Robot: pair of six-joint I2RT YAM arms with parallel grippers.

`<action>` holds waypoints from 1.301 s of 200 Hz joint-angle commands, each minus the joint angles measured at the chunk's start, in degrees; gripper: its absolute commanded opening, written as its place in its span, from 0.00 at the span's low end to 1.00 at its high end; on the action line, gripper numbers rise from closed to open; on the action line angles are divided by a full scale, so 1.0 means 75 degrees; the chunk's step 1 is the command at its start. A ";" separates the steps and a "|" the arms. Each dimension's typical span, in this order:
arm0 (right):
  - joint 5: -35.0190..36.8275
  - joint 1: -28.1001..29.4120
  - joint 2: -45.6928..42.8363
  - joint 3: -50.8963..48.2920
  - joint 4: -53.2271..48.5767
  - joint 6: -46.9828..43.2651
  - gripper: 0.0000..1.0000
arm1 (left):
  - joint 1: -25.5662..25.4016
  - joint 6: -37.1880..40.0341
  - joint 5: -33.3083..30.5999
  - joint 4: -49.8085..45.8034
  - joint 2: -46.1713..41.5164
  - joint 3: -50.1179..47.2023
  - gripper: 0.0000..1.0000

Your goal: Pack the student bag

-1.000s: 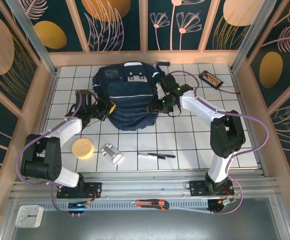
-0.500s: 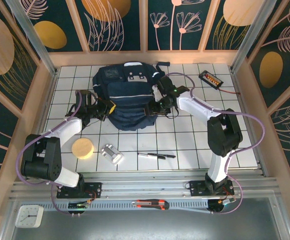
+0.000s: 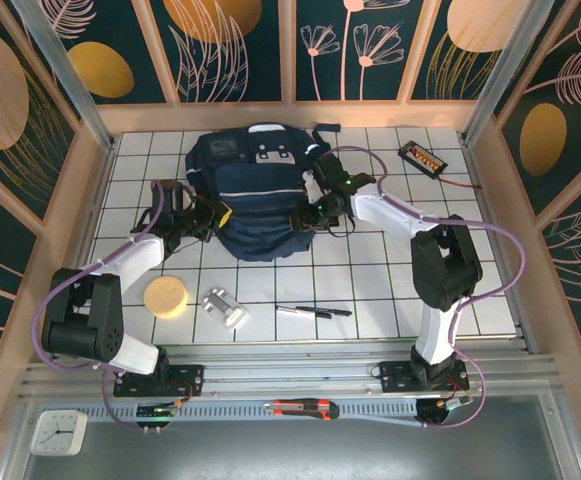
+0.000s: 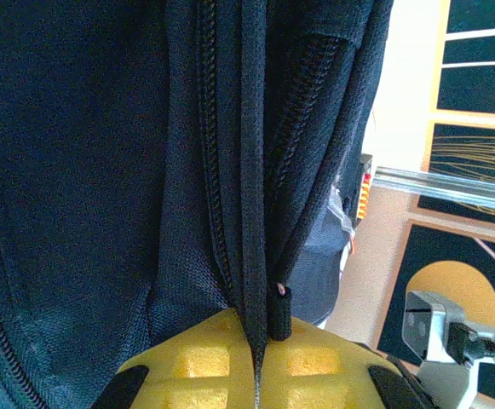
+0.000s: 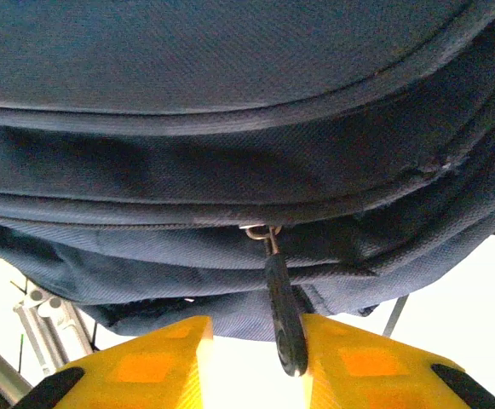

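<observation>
Yellow pads of the left gripper (image 4: 256,366) are pressing together on a black strap (image 4: 251,170) of the student bag (image 3: 255,190), which is lying upper centre in the top view on the white tiled bench (image 3: 370,280). The right gripper (image 5: 254,358) is sitting under the bag's seam with jaws apart, a black zipper pull (image 5: 285,328) hanging between them, seemingly touching one pad.

Dark navy student bag (image 3: 255,215) (thin pale stripe (image 3: 260,191)), white dark-gridded table (image 3: 370,290), yellow disc (image 3: 166,297)
</observation>
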 commanded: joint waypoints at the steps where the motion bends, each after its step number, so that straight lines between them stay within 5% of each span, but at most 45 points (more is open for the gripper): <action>1: 0.0194 -0.0024 0.0197 0.0007 0.0037 0.0148 0.26 | 0.0103 -0.0025 -0.0075 0.0209 -0.0193 0.0125 0.00; 37: 0.0466 -0.0069 0.0212 0.0031 0.0132 0.0280 0.00 | 0.0104 -0.0011 -0.0050 0.0163 -0.0147 0.0172 0.00; 152: 0.1590 -0.0492 -0.0645 -0.0521 -0.0322 0.0100 0.00 | 0.0932 0.0995 -0.0113 -0.0638 0.0197 0.0789 0.00; 198: 0.1027 0.0409 -0.0357 0.0155 -0.0148 0.0097 0.00 | 0.1085 0.1172 0.0180 -0.0447 0.1053 0.1701 0.00; 232: 0.1122 0.0943 0.0294 0.1137 -0.0481 0.0226 0.00 | 0.1117 0.1450 0.0249 -0.0689 0.1369 0.2289 0.50; 260: 0.1108 0.1033 0.0637 0.1906 -0.0664 0.0318 0.00 | 0.1123 0.1723 0.0173 -0.1069 0.0998 0.2129 0.74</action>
